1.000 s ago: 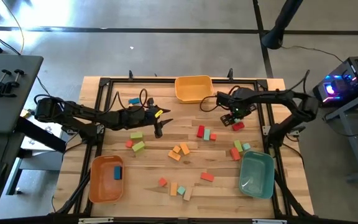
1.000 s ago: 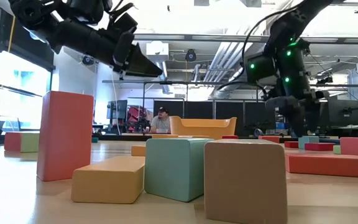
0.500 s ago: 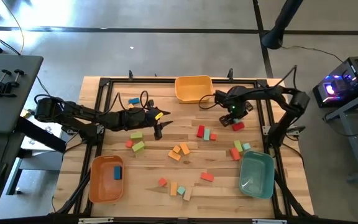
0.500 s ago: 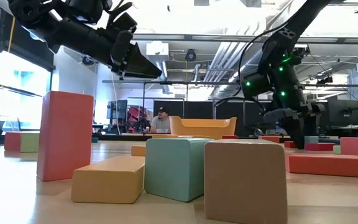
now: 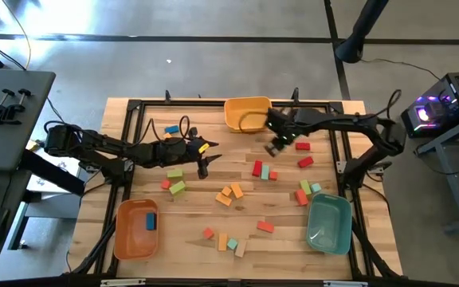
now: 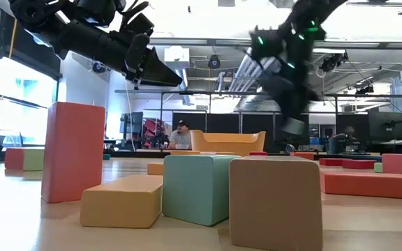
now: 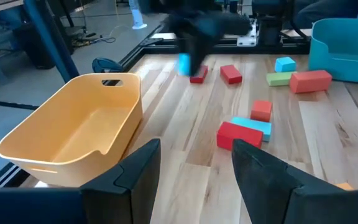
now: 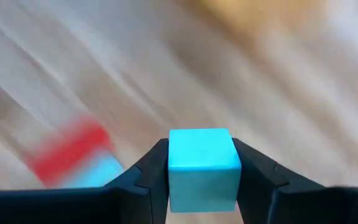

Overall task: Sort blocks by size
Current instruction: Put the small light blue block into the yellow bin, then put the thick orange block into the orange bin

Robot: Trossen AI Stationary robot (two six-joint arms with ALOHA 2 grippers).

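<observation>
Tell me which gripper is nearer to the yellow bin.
The right gripper: it holds a blue cube just beside the yellow bin. The left gripper hovers farther away, mid-table.

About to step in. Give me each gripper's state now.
Left gripper: open, holding nothing, above the table.
Right gripper: shut on a blue cube, near the yellow bin.

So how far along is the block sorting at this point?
Early on. Done: one blue block lies in the orange bin; the yellow bin looks empty. In hand: the right gripper has its fingers closed on a blue cube, near the yellow bin. The left gripper hangs open and empty over the table. Left: roughly twenty blocks, such as the red block, lie scattered on the table.
</observation>
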